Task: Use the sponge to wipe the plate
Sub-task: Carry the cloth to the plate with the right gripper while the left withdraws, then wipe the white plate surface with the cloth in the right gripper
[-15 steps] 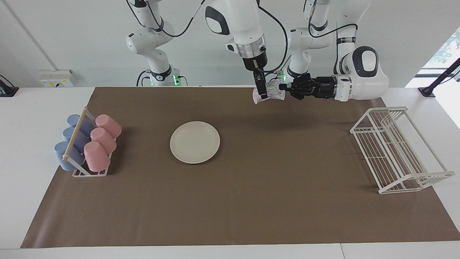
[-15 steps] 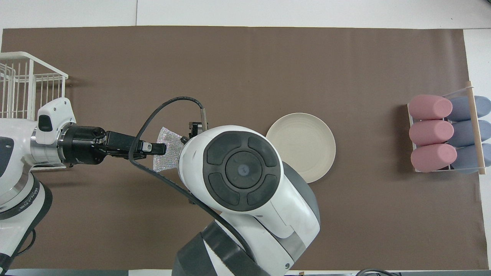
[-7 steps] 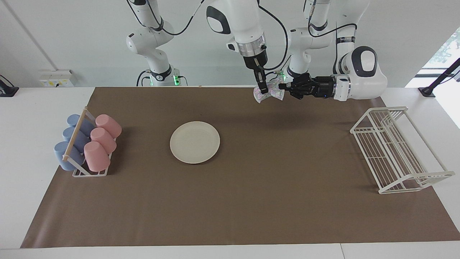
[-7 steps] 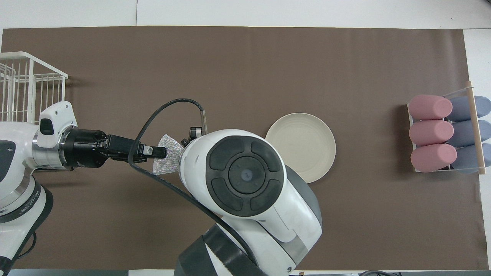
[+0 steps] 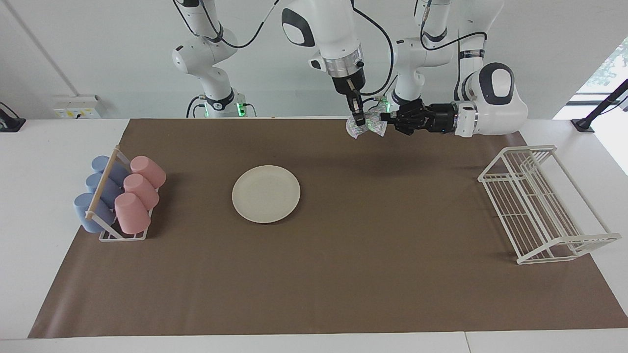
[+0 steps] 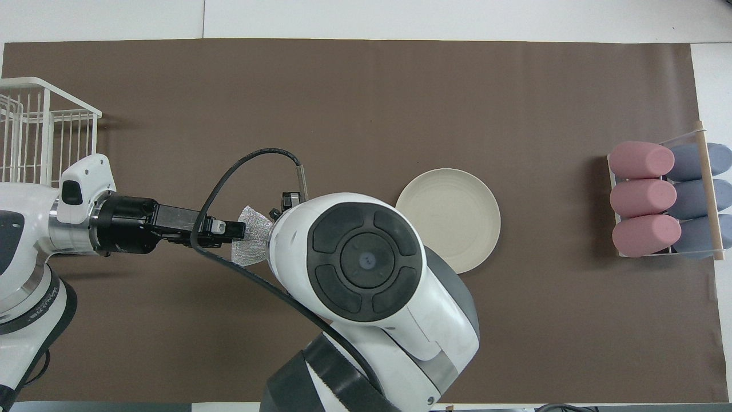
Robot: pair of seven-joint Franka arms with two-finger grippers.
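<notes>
The cream-white plate [image 5: 266, 193] lies flat on the brown mat, also in the overhead view [image 6: 448, 220]. The glittery grey sponge [image 5: 373, 126] hangs bunched in the air between both grippers, over the middle of the mat's depth, toward the left arm's end from the plate. My right gripper [image 5: 359, 122] points straight down and pinches the sponge. My left gripper [image 5: 384, 117] reaches in level and is opening at the sponge's edge. In the overhead view the sponge [image 6: 251, 243] shows at the left gripper's tip [image 6: 234, 230]; the right arm hides its own gripper.
A rack of pink and blue cups [image 5: 117, 201] stands at the right arm's end of the mat. A white wire rack [image 5: 539, 206] stands at the left arm's end. The brown mat [image 5: 343, 274] covers the table.
Both grippers have stayed at about the same height with the sponge between them, and the sponge is more bunched up. The plate has not moved.
</notes>
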